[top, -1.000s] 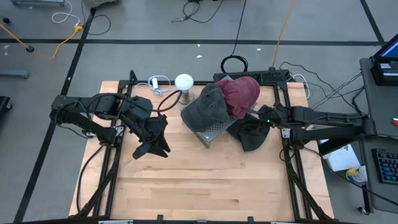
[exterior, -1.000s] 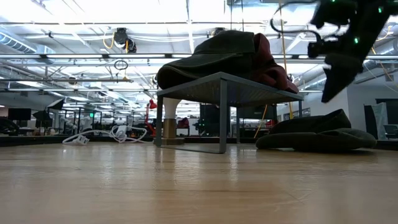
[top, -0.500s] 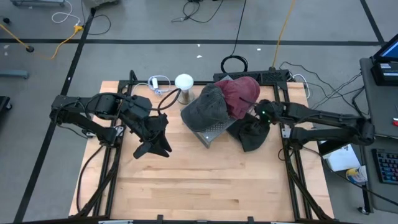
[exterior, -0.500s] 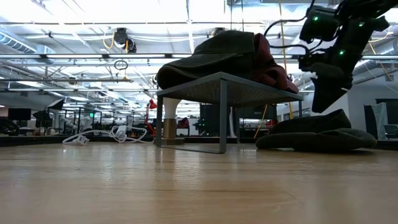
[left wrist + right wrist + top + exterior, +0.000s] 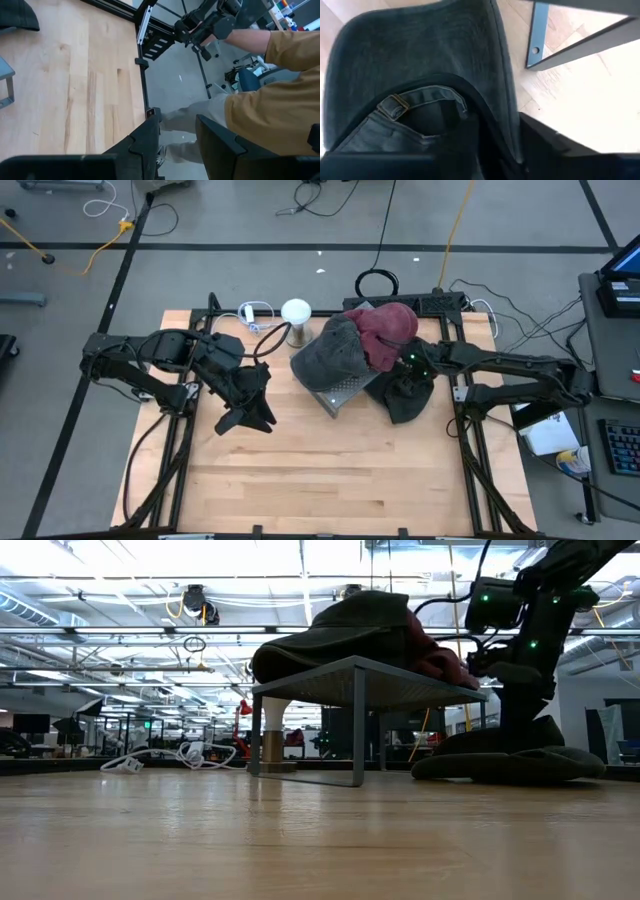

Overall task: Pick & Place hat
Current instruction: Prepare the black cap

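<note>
The right gripper (image 5: 408, 376) is reaching down onto the dark hat (image 5: 406, 396) that is lying on the tabletop (image 5: 330, 470), right of centre in the high view, just beside the metal rack (image 5: 340, 391). In the right wrist view its fingers (image 5: 540, 137) are straddling the edge of the dark hat (image 5: 420, 65), one on each side of the fabric, but whether the jaws are already clenching on it I cannot tell. The low view is showing the right gripper (image 5: 520, 705) standing upright on the crown of the dark hat (image 5: 515, 762), at the right of the frame.

A grey hat (image 5: 330, 352) and a red hat (image 5: 388, 330) are sitting together on the metal rack (image 5: 360, 675), the red one behind, toward the upper middle of the high view.

The left gripper (image 5: 245, 418) is hanging over bare tabletop at left of centre, well apart from the hats, its jaws parted and holding nothing, as the left wrist view is showing between its fingers (image 5: 145, 145). A person in a mustard sleeve (image 5: 285, 100) is standing beyond the tabletop's edge.
</note>
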